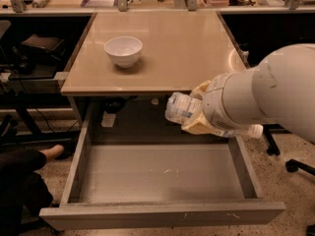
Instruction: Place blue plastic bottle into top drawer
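Just past the table's [187, 48] front edge, near its front right corner, the gripper [197, 109] hung in the air with its tan fingers [201, 126] pressed onto the bottle [181, 107], one above and one below. The bottle lay nearly level in that pinch. Its clear base and pale label pointed left, toward the middle of the front edge. A white cap [255, 131] poked out to the right from under the thick white arm [266, 95], which hid the part between.

Below the bottle stood the drawer [162, 213], pulled well out from under the table. The bottle was over the back right part of it and touched neither the walls nor the bottom. The drawer's scuffed grey bottom showed from side wall to side wall, with a few pale marks near the middle.

On the table a white bowl [123, 50] sat upright toward the left edge, about midway between the front and back edges and well apart from the gripper. Its inside showed only white, and I could not tell whether it held anything.

On the floor to the left of the drawer lay a foot [50, 153], and a chair base [297, 165] stood on the right.
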`<state>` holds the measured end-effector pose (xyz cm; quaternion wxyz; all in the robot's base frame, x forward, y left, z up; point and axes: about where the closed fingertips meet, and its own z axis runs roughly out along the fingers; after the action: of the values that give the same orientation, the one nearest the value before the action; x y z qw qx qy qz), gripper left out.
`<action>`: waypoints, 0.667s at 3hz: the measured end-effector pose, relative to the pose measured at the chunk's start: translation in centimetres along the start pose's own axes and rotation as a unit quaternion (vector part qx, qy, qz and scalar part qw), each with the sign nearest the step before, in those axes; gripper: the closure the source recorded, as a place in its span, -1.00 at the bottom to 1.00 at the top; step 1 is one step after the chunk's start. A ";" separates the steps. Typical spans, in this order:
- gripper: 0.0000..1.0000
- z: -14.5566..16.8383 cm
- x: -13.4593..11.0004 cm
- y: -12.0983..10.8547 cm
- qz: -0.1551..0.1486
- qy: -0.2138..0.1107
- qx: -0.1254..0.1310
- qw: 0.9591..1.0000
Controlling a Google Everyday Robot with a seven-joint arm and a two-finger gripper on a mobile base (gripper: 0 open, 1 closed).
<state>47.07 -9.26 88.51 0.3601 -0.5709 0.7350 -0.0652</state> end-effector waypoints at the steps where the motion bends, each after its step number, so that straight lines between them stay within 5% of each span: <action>1: 1.00 6.3 1.4 2.5 0.015 -0.005 -0.043 0.999; 2: 1.00 15.0 4.1 6.3 0.054 -0.018 -0.111 0.992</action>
<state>50.77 -6.05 72.46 0.3109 -0.5680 0.7607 0.0462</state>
